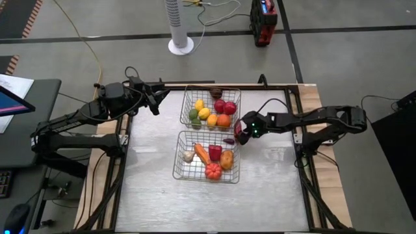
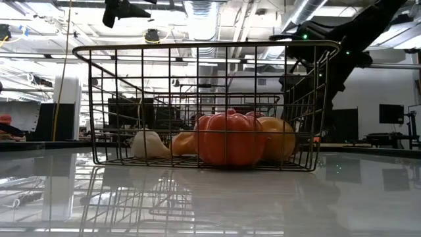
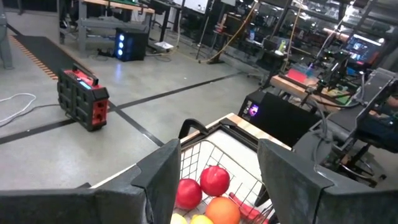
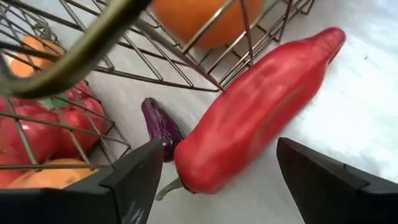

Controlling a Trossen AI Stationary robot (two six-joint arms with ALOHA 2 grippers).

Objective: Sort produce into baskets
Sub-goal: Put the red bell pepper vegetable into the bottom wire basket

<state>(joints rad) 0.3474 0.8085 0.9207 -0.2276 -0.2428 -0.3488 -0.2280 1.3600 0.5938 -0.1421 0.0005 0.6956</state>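
Note:
Two wire baskets stand mid-table. The far basket (image 1: 185, 110) holds yellow, green, red and orange fruits. The near basket (image 1: 179, 159) holds a white bulb, a carrot, a red pepper, a potato and a ribbed red-orange fruit (image 2: 227, 138). On the table between their right corners lie a long red pepper (image 4: 255, 112) and a small dark purple piece (image 4: 160, 124) (image 1: 229, 140). My right gripper (image 4: 219, 146) (image 1: 238, 132) is open, slanting down, one finger on each side of the red pepper's stem end, touching nothing. My left gripper (image 3: 221, 155) (image 1: 156, 104) hangs open, raised, left of the far basket.
Both baskets' wire corners (image 4: 217, 81) stand close to the red pepper. Bare white table lies right of it (image 4: 367, 118) and in front of the near basket (image 2: 210, 197). A black frame (image 1: 309, 97) rims the table.

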